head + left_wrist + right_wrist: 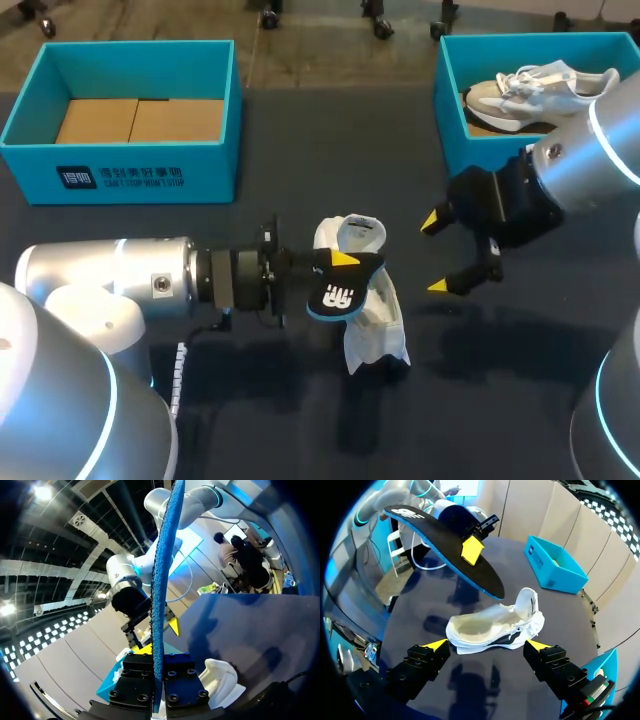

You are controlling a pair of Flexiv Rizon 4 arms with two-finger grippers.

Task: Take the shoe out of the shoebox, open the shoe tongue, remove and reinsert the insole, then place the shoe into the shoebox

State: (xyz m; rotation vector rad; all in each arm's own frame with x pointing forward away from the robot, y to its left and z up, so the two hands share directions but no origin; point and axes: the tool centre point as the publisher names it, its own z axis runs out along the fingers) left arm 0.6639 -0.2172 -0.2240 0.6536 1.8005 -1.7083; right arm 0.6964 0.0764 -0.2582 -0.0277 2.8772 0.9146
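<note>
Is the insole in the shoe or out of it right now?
Out. The left gripper is shut on the insole, holding it in the air clear of the white shoe on the table.

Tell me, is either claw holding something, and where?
The left gripper pinches the insole by its flat faces, nearer one end. The right gripper is open, holding nothing.

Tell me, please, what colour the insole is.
The insole is black with a blue edge, clearest in right wrist view.
</note>
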